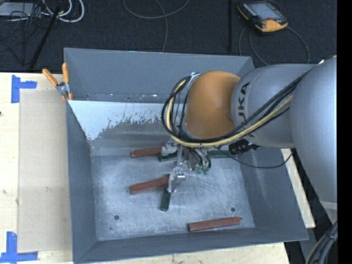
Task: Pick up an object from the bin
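Lying in bin (110, 213), three brown sticks (148, 187)

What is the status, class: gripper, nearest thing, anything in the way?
Gripper low at right end of middle brown stick. Dark green piece close beside, nearer the front. Back brown stick and front brown stick lie apart.

I see a reddish-brown flat stick (147, 186) lying near the middle of the bin floor, a little toward 9 o'clock, its length running from 8 to 2 o'clock. At its right end a short dark green piece (164, 203) lies pointing toward 6 o'clock; I cannot tell whether they touch. A second brown stick (146, 153) lies flat at 11 o'clock. A third brown stick (214, 224) lies at 5 o'clock along the front wall, well apart from the rest.
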`<move>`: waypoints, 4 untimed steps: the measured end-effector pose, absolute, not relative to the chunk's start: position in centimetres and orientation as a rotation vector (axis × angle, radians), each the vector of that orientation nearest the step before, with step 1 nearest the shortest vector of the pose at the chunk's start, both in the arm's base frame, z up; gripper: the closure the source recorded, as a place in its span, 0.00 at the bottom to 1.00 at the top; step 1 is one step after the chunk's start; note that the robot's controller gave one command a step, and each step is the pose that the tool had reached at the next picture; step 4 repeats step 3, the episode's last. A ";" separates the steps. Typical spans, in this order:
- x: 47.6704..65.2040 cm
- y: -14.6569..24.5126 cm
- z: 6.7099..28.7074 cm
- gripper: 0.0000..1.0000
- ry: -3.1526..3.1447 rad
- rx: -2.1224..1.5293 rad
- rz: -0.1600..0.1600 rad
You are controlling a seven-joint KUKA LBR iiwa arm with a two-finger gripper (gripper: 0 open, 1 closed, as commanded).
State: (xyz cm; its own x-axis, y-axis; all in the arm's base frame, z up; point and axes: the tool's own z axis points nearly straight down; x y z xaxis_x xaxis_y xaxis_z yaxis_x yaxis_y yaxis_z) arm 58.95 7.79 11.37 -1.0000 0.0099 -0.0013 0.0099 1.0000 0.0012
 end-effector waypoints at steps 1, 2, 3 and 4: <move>58.1 10.5 7.6 1.00 3.124 -0.208 0.010; 58.1 10.5 7.6 1.00 3.124 -0.207 0.010; 57.3 12.7 20.9 1.00 3.121 -0.340 0.001; 57.3 12.7 20.9 1.00 3.121 -0.340 0.001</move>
